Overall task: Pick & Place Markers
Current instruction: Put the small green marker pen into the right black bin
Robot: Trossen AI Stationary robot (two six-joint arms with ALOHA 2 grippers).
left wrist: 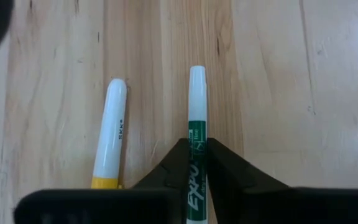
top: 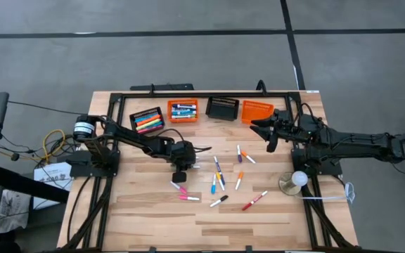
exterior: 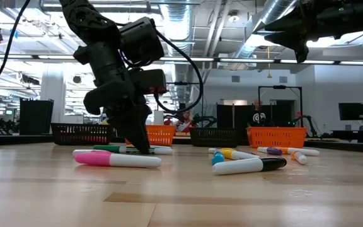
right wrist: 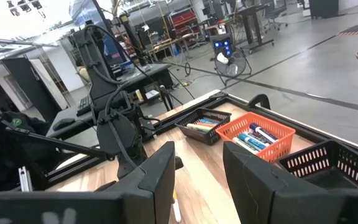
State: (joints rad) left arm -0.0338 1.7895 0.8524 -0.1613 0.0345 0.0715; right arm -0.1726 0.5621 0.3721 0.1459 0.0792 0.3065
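Several markers lie scattered on the wooden table (top: 153, 225), among them a pink one (exterior: 115, 159) and a black-capped one (exterior: 251, 165). My left gripper (top: 180, 174) is down at the table, shut on a green-and-white marker (left wrist: 196, 118). A white marker with a yellow end (left wrist: 110, 137) lies flat beside it. My right gripper (right wrist: 197, 180) hovers high near the far right baskets, level, open, with nothing between its fingers. My left gripper pinches the green marker's barrel at its green label (left wrist: 196, 146) between its two fingers (left wrist: 180, 163), one on each long side. The fingers slant down from above. The marker lies flat on the table, its white end pointing away from the gripper.
Four slatted baskets line the far edge: a black one (top: 146, 120) and an orange one (top: 183, 110) holding markers, then a black one (top: 222, 107) and an orange one (top: 256, 110). A white ball on a round base (top: 298, 180) stands at the right.
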